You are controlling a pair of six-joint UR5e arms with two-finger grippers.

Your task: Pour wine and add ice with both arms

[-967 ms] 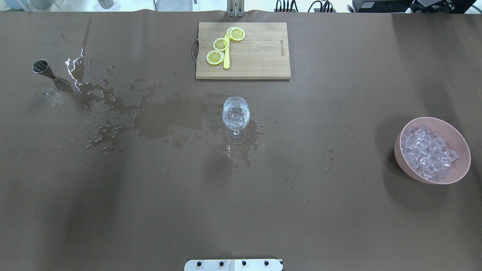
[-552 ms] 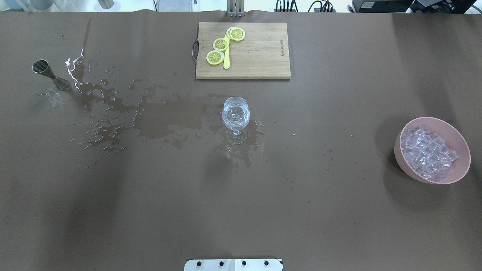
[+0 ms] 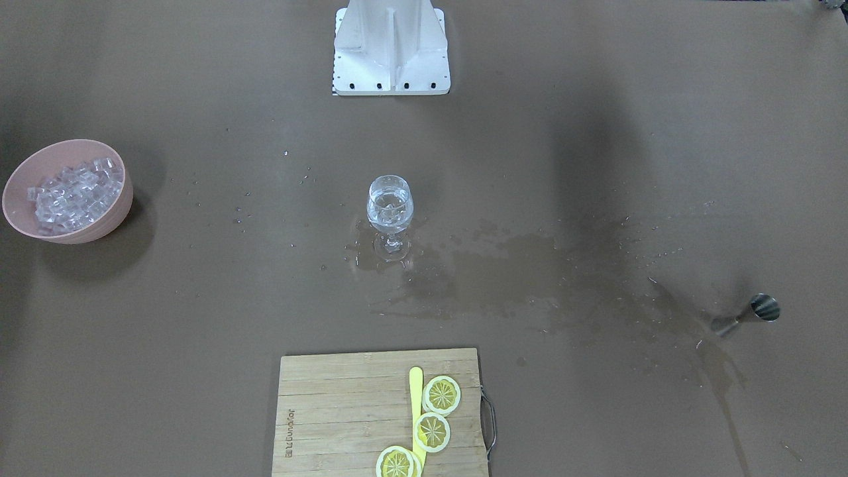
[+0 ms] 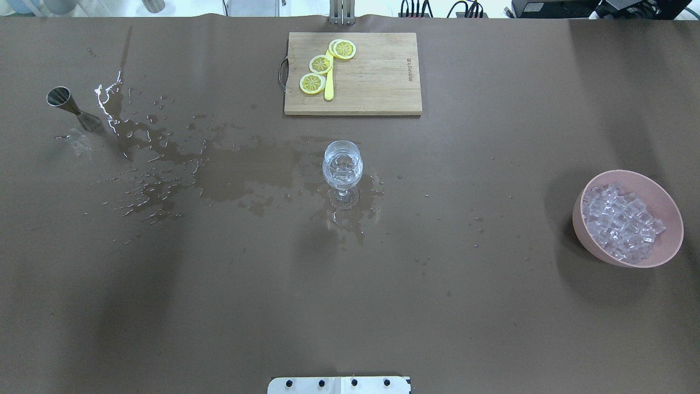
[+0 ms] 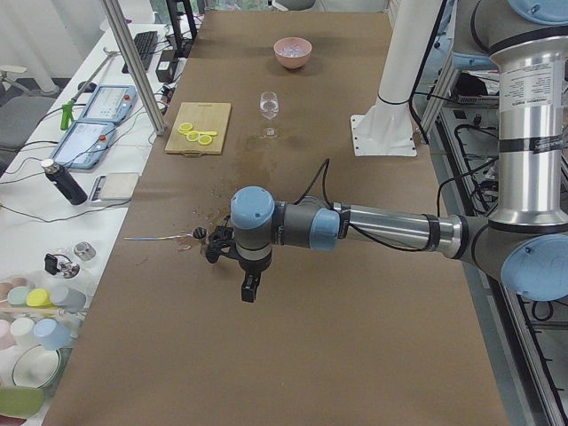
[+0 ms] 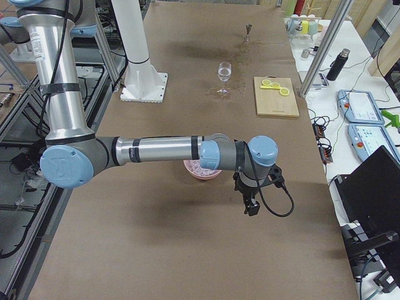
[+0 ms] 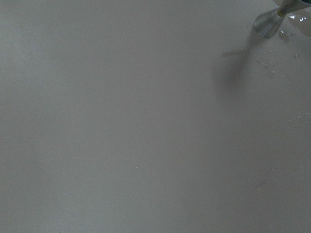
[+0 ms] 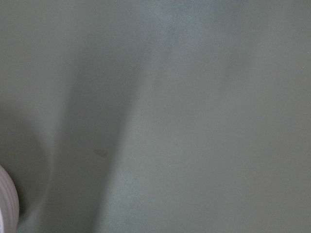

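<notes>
Wine: clear liquid (image 4: pixel 342 169) low in the wine glass (image 3: pixel 390 213), which stands upright near the middle of the surface (image 4: pixel 470 306).
Ice: heap of clear cubes (image 4: pixel 620 221) in the pink bowl (image 4: pixel 670 249), at 3 o'clock from the glass in the overhead view, well apart.
Wet patch: spill (image 4: pixel 240 172) spreads from the glass foot toward 9 o'clock.
Jigger: metal (image 4: pixel 71 108), upright past the spill, at 10 o'clock from the glass.
Cutting board: wooden (image 4: pixel 377 82), at 12 o'clock from the glass; lemon slices (image 4: pixel 320 64) lie on it.
Left arm: (image 5: pixel 382 229) stretched low over the surface; left hand (image 5: pixel 249 289) points down near the jigger; spread or pressed together, cannot tell.
Right arm: (image 6: pixel 162 150) stretched across in front of the bowl; right hand (image 6: pixel 250 207) points down beside it; cannot tell its state either.
</notes>
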